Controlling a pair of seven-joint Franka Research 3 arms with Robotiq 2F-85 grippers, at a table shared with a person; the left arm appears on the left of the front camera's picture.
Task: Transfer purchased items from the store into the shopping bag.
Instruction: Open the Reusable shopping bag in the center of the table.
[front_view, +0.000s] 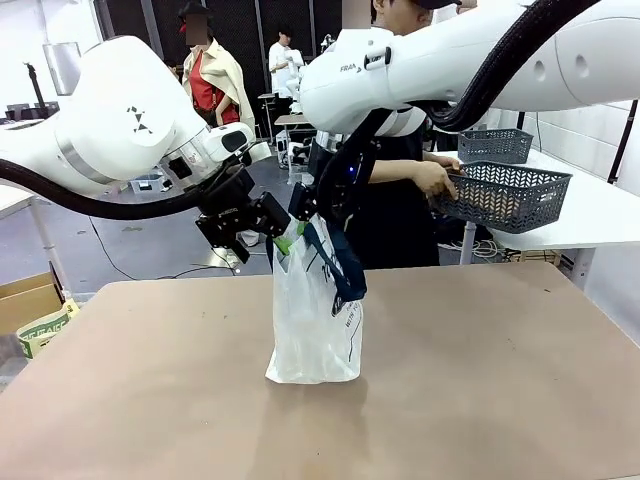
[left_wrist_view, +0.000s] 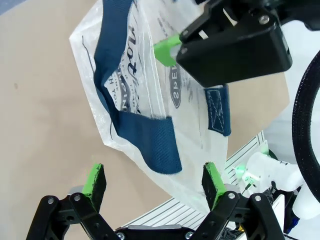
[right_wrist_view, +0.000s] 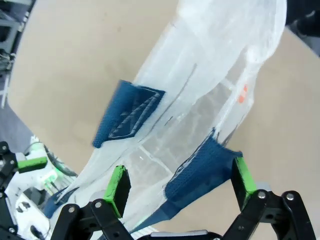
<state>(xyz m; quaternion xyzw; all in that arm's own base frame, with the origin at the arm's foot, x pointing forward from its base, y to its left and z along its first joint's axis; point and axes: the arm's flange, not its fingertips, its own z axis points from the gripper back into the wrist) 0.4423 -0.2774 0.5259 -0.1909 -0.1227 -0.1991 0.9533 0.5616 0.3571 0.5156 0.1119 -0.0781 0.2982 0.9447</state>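
Right gripper (right_wrist_view: 180, 172): jaws spread wide, green pads (right_wrist_view: 117, 187) rising from the bottom edge. Shopping bag (right_wrist_view: 210, 65), translucent whitish film, runs diagonally from upper right down into the gap between the two fingers. Navy strap handle (right_wrist_view: 202, 170) lies in that gap, its end just beside the right-hand pad; contact cannot be told. Second strap end (right_wrist_view: 129, 114) is stitched to the bag's side, higher and to the left. Small orange speck (right_wrist_view: 243, 93) shows through the film. Brown table (right_wrist_view: 75, 55) lies beneath.

Shopping bag (front_view: 315, 330) contents indistinct thru plastic; print (left_wrist_view: 131, 55) partly hidden by strap (left_wrist_view: 145, 140); basket (front_view: 505, 195) contents too small.
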